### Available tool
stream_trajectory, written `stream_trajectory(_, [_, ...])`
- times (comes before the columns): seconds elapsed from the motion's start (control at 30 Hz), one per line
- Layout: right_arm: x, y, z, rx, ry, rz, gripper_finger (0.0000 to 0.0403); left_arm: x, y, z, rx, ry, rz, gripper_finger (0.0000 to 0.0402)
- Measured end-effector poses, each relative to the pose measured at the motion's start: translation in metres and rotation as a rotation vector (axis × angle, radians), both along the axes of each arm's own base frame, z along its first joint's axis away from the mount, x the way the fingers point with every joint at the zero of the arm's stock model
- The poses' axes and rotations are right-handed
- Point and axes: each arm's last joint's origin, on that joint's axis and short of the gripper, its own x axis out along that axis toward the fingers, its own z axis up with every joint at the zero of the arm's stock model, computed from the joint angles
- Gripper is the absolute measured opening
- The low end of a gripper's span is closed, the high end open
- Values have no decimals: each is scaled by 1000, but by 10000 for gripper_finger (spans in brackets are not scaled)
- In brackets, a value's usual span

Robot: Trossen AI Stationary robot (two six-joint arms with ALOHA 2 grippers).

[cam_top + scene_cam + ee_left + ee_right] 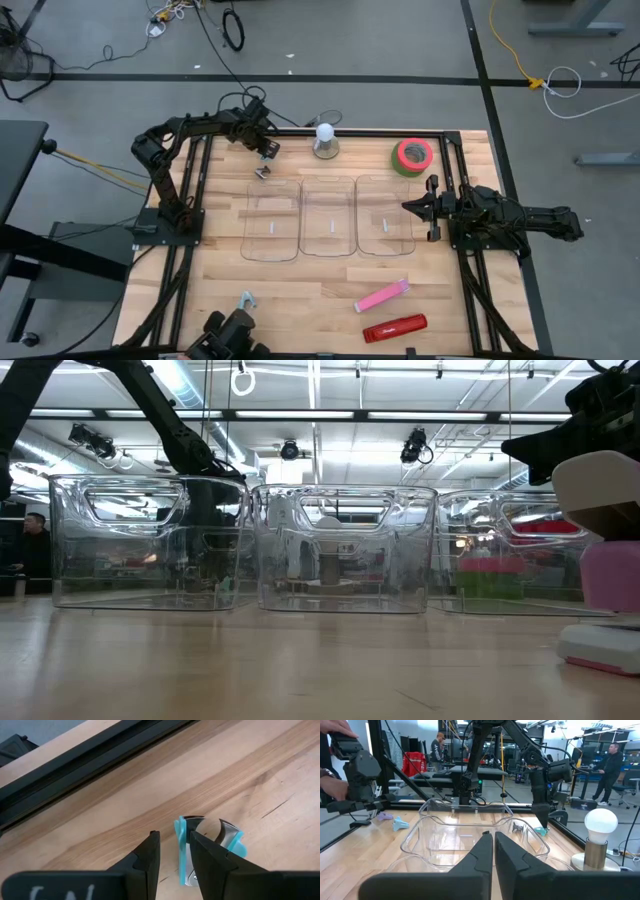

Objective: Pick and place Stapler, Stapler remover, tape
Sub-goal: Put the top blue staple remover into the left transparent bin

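The left gripper (264, 160) is at the far left part of the wooden table (310, 285), just above a small staple remover with light blue handles and metal claws (263, 172). In the left wrist view its 2 dark fingers (150, 855) are slightly apart, and one blue handle of the staple remover (181, 851) stands in the gap between them; I cannot tell if the fingers already press on it. The remover lies on the wood just beyond the far edge of the left one of 3 clear plastic bins (271, 218), which stand side by side in the middle of the table. The right gripper (412, 208) waits beside the right bin, with its fingers (482, 851) closed together and nothing between them. A red-pink roll of tape lies flat on top of a green roll at the far right corner. A white light bulb in a holder on a round base (325, 141) stands at the far edge, between the remover and the tape. At the near side lie a pink stapler (382, 296) and a red stapler (394, 328), near each other, and a second small blue staple remover (246, 299) to the left of them.
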Motion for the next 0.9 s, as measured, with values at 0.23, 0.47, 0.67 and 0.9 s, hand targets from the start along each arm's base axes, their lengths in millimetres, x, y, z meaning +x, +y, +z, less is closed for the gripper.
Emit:
stream_trajectory(0.23, [0, 0, 0, 0, 0, 0, 22, 0, 0, 0, 0, 0, -5, 99])
stream_trajectory(0.47, [0, 0, 0, 0, 0, 0, 22, 0, 0, 0, -3, -4, -7, 46])
stream_trajectory(0.67, [0, 0, 0, 0, 0, 0, 22, 0, 0, 0, -3, -6, -8, 16])
stream_trajectory(0.9, [0, 0, 0, 0, 0, 0, 22, 0, 0, 0, -3, -7, -11, 15])
